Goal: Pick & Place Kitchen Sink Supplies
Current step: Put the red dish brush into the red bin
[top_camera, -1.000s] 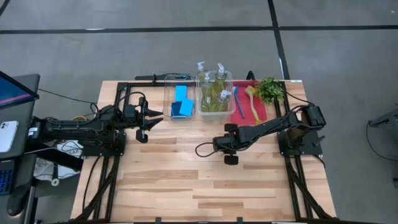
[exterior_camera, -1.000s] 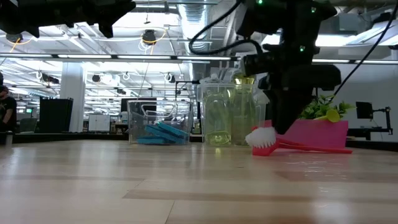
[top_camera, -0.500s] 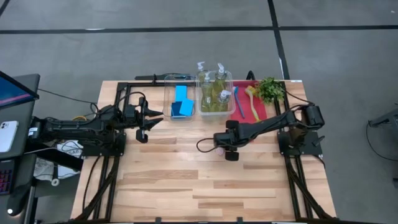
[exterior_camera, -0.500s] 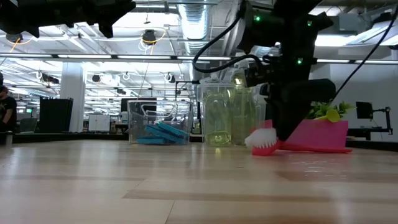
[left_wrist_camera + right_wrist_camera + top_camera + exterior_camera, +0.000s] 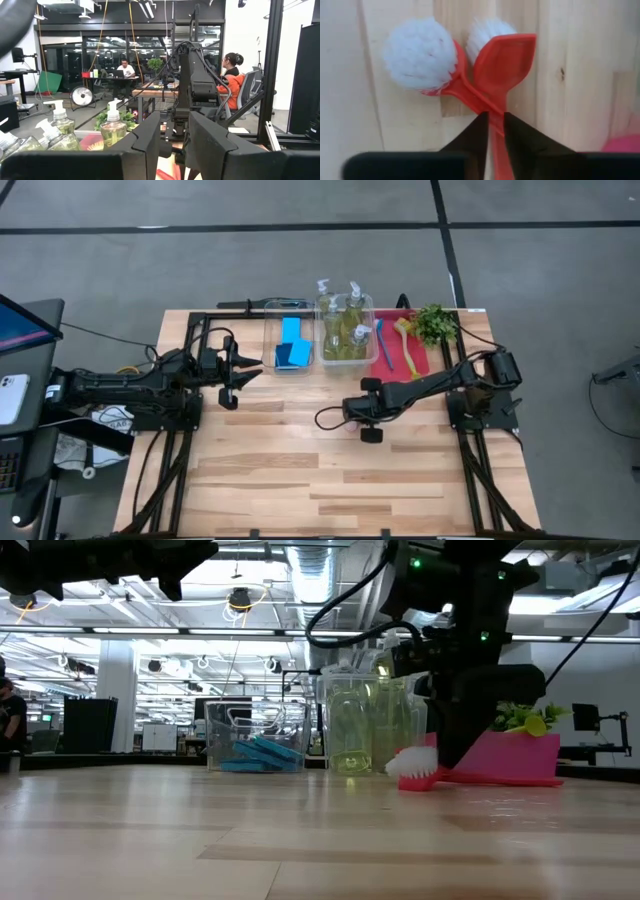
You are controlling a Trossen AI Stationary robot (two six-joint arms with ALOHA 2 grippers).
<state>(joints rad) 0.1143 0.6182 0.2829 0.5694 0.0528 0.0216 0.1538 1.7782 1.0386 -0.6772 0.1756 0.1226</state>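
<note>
Right gripper (image 5: 492, 131) low over the table (image 5: 300, 470), fingers narrowed around the red brush (image 5: 470, 75) handle, bristle heads lying on the wood just before the red tray (image 5: 412, 365), apparently gripped there for a lift toward it; left gripper (image 5: 245, 372) waiting partly open beside the sponge bin (image 5: 270, 340). Blue sponges (image 5: 291, 345) in that bin; pump bottles (image 5: 345, 320) in the neighbouring bin (image 5: 370, 330); blue brush (image 5: 379, 345) and yellow-green brush (image 5: 405, 340) on the tray, plant (image 5: 436, 323) just beside.

sponges (image 5: 291, 344) in bin (image 5: 271, 358), bottles (image 5: 343, 330) right
</note>
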